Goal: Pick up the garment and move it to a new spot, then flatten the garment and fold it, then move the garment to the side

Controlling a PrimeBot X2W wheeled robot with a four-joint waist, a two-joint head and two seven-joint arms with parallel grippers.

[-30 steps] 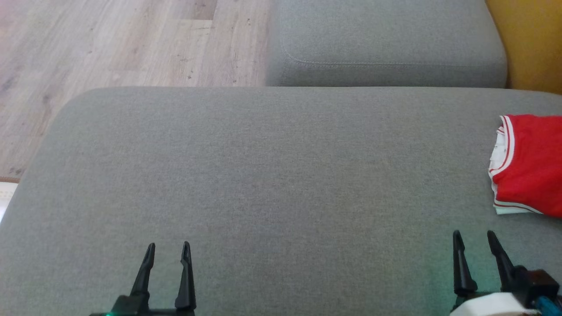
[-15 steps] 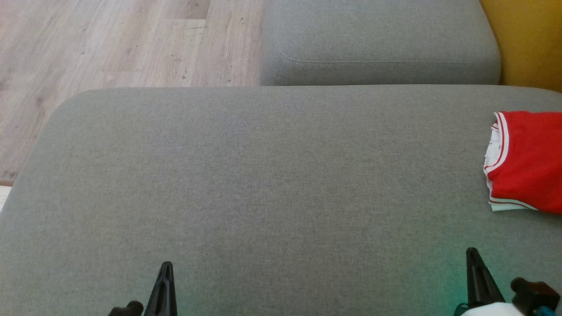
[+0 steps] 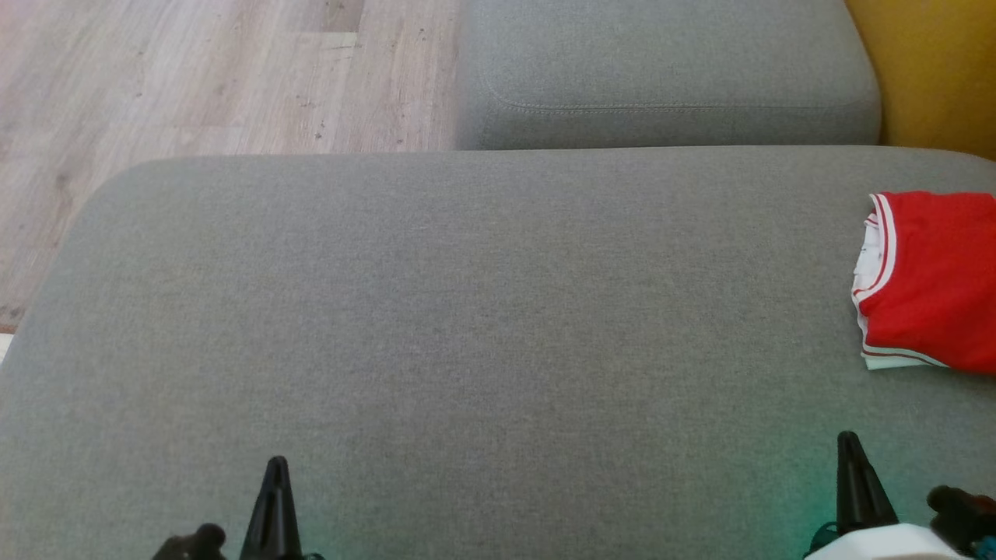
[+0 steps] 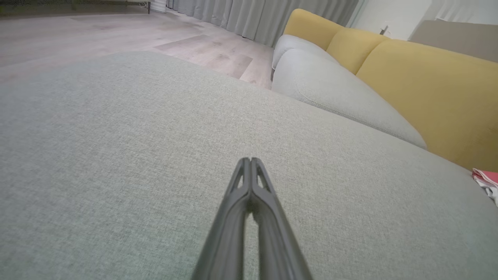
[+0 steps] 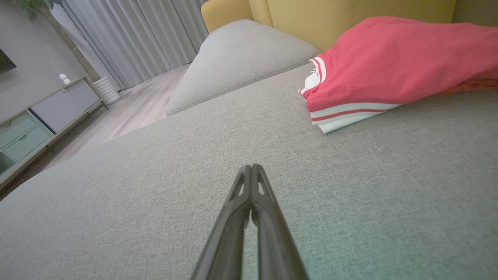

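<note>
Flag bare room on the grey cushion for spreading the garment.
Free: grey fabric seat cushion, from the wooden floor side across to the folded red white-trimmed garment. Crowded: right edge, where it lies. Near edge: left pincer and right pincer, shut.

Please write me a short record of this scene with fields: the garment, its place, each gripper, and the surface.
garment: red garment with white trim, looks folded
place: at the right end of the grey seat cushion, near the yellow backrest
left gripper: shut, holds nothing, over bare cushion
right gripper: shut, holds nothing, apart from the garment
surface: flat grey fabric
</note>
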